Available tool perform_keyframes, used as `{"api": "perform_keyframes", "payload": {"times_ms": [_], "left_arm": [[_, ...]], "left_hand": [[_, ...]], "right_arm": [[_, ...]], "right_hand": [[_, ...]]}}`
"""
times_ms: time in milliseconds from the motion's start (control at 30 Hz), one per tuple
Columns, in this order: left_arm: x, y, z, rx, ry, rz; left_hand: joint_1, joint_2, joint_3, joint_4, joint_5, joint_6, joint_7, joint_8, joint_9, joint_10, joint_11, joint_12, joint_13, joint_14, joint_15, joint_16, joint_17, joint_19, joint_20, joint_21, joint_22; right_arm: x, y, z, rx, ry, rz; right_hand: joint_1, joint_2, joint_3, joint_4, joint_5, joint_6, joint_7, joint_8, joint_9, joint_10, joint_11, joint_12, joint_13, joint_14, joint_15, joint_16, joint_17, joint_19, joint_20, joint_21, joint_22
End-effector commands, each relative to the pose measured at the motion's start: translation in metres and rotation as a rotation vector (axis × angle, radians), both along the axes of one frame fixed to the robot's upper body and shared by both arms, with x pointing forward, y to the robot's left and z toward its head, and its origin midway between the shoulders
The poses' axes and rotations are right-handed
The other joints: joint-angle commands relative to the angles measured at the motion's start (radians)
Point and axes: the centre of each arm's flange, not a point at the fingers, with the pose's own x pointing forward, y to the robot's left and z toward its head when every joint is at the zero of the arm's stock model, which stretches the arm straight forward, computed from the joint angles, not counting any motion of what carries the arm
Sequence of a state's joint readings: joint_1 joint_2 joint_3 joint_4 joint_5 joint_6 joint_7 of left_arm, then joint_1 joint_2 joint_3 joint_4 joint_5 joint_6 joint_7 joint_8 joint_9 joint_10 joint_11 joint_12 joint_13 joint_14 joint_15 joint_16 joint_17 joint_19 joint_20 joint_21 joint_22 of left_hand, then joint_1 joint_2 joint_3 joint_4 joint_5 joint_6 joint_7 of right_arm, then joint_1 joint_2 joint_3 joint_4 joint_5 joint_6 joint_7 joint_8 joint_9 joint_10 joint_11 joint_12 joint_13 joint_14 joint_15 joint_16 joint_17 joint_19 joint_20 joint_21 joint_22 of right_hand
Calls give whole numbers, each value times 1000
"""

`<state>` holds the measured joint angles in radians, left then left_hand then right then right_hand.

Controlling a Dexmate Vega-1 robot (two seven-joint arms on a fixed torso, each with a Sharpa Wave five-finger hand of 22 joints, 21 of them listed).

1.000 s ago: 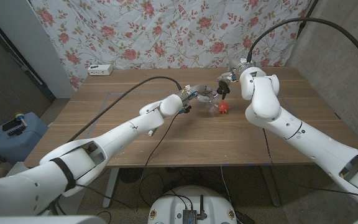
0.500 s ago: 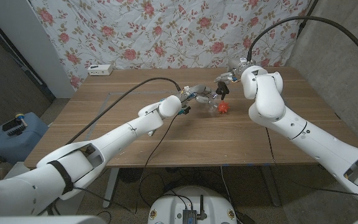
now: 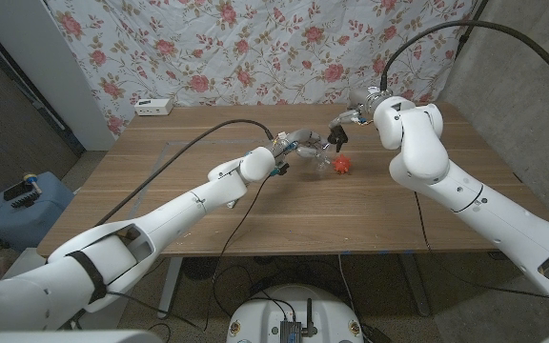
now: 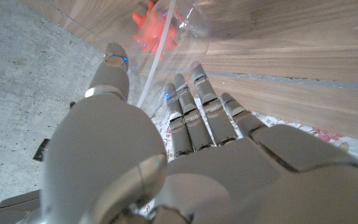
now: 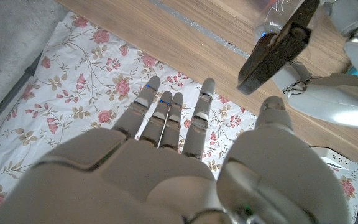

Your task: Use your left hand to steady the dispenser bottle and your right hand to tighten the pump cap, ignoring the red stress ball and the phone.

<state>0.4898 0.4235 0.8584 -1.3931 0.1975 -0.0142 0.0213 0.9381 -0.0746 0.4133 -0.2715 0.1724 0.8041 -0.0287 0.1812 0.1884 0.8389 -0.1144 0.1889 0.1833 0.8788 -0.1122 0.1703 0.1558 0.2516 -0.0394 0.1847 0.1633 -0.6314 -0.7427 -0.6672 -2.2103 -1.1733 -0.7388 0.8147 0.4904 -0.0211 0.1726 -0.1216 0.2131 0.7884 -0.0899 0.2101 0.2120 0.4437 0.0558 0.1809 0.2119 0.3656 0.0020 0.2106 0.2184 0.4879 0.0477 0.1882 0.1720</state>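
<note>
A wooden table point(image 3: 255, 205) stands before a floral cloth point(image 3: 255, 48), with a white box point(image 3: 152, 106) at its far left edge. The left arm stretches from the near left corner across to the table's middle far part, where the left hand point(image 3: 292, 146) wraps its fingers point(image 4: 199, 99) around the clear bottle point(image 3: 315, 152), thumb on the other side. Just right of the bottle lies the red ball point(image 3: 341, 166), seen through the plastic in the left wrist view. The black pump cap point(image 3: 337, 139) tops the bottle. The right arm bends in from the right; the right hand point(image 3: 362, 111) hovers beside the cap, fingers point(image 5: 166, 118) straight and spread, holding nothing.
</note>
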Motion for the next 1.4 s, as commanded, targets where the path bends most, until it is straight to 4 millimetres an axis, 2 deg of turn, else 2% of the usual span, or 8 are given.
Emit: {"api": "perform_keyframes", "payload": {"times_ms": [33, 200, 433, 500, 567, 600, 1067, 1400], "left_arm": [[-2, 5, 2, -9, -13, 7], [0, 8, 4, -25, -5, -1], [3, 11, 7, -36, 7, -15], [4, 11, 9, -34, 9, -17], [5, 11, 10, -36, 11, -20], [6, 11, 11, -35, 12, -21], [9, 8, 13, -35, 23, -33], [12, 8, 13, -38, 37, -39]], "left_hand": [[-24, 82, 118, 114, 7, 66, -39, 8, 1, 23, -18, 5, 4, 4, -70, 5, 5, 1, -77, 0, 2], [-24, 83, 117, 114, 7, 66, -39, 8, 1, 23, -20, 5, 4, 6, -70, 6, 6, 1, -78, 0, 2], [-23, 82, 117, 114, 7, 67, -39, 8, 1, 25, -19, 6, 4, 5, -71, 5, 6, 1, -78, 0, 2], [-24, 82, 117, 114, 7, 67, -39, 8, 1, 26, -16, 6, 4, 6, -70, 6, 6, 1, -78, 0, 2], [-24, 82, 117, 114, 7, 67, -38, 8, 1, 26, -17, 6, 4, 6, -70, 6, 6, 2, -78, 0, 2], [-24, 82, 117, 114, 6, 67, -38, 8, 1, 24, -18, 6, 4, 5, -71, 5, 5, 1, -78, 0, 2], [-25, 81, 116, 114, 6, 67, -39, 8, 1, 24, -20, 5, 3, 7, -70, 6, 6, 2, -79, 0, 2], [-26, 80, 116, 115, 6, 66, -42, 7, 1, 24, -19, 5, 3, 7, -71, 5, 5, 2, -79, 0, 2]], "right_arm": [[-14, -11, 10, -33, -46, 53], [-16, -17, 15, -51, -41, 86], [-20, -23, 22, -91, -72, 141], [-21, -25, 25, -106, -79, 149], [-21, -27, 27, -119, -76, 160], [-20, -28, 28, -121, -82, 170], [-11, -34, 37, -237, -82, 272], [-4, -38, 41, -337, -114, 332]], "right_hand": [[29, -3, 8, -18, 10, -39, -19, -10, 6, -26, -2, 1, 3, -16, -2, -6, 0, -18, -5, -6, 3], [54, -7, 15, -30, 16, -82, -54, -15, 8, -66, -8, -2, 4, -50, -9, -16, -3, -41, -9, -7, 2], [96, -10, 29, -45, 25, -116, -86, -16, 9, -101, -13, 0, 6, -77, -7, -20, -6, -57, -9, -6, 1], [118, -8, 38, -50, 30, -119, -104, -11, 9, -106, -17, 3, 6, -83, -9, -19, -7, -61, -10, -5, 0], [129, -10, 42, -52, 33, -126, -111, -12, 10, -116, -20, 2, 6, -91, -8, -21, -8, -65, -10, -5, 0], [143, -13, 46, -53, 37, -137, -125, -11, 10, -131, -25, 1, 7, -99, -8, -20, -8, -69, -9, -4, 0], [231, -24, 75, -56, 68, -186, -132, -9, 10, -187, -58, 3, 8, -156, -22, -22, -7, -83, -6, -2, -1], [255, -50, 74, -56, 85, -202, -132, -6, 12, -207, -76, 4, 9, -174, -27, -21, -7, -91, 6, -3, -1]]}}
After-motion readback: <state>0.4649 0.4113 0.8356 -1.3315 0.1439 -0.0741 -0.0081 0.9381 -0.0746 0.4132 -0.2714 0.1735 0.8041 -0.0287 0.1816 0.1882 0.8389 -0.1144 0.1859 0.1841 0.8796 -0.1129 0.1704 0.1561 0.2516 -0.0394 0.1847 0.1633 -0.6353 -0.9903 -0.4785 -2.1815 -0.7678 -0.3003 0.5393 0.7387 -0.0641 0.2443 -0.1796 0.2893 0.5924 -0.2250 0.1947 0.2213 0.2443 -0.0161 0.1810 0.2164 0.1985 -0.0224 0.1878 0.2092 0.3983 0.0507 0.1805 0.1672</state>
